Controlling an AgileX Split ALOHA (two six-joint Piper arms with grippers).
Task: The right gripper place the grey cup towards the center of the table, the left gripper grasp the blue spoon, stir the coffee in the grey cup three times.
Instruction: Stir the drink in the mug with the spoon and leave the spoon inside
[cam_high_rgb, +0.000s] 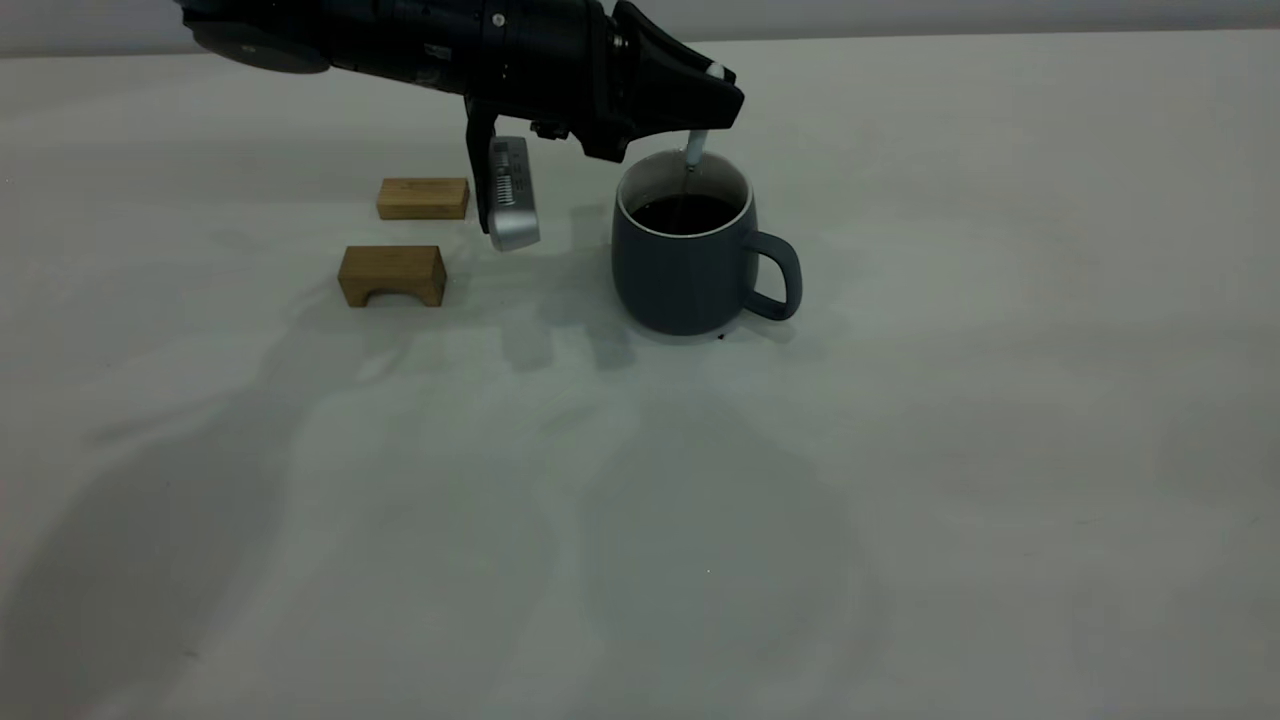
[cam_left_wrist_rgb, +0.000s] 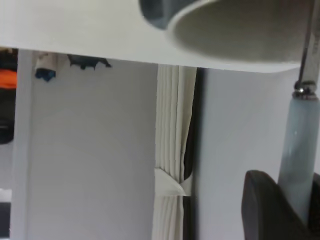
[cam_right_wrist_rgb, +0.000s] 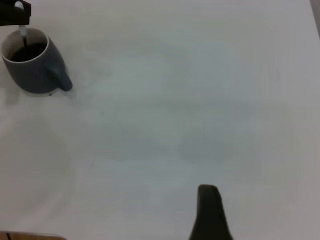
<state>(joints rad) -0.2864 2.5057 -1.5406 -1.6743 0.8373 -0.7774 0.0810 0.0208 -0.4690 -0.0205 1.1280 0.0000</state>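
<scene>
The grey cup (cam_high_rgb: 690, 265) stands upright near the middle of the table (cam_high_rgb: 900, 450), its handle pointing right, with dark coffee (cam_high_rgb: 685, 212) inside. My left gripper (cam_high_rgb: 705, 105) hovers just above the cup's rim, shut on the blue spoon (cam_high_rgb: 696, 148). The spoon hangs down with its lower end in the coffee. The left wrist view shows the pale blue spoon (cam_left_wrist_rgb: 299, 150) handle pinched at my left gripper (cam_left_wrist_rgb: 300, 210) and the grey cup (cam_left_wrist_rgb: 235, 30) rim beyond it. My right gripper (cam_right_wrist_rgb: 210, 212) is parked far from the grey cup (cam_right_wrist_rgb: 35, 72), out of the exterior view.
Two brown wooden blocks lie left of the cup: a flat one (cam_high_rgb: 423, 198) farther back and an arched one (cam_high_rgb: 392, 275) nearer. A tiny dark speck (cam_high_rgb: 720, 337) sits by the cup's base. The left arm's body spans the top left.
</scene>
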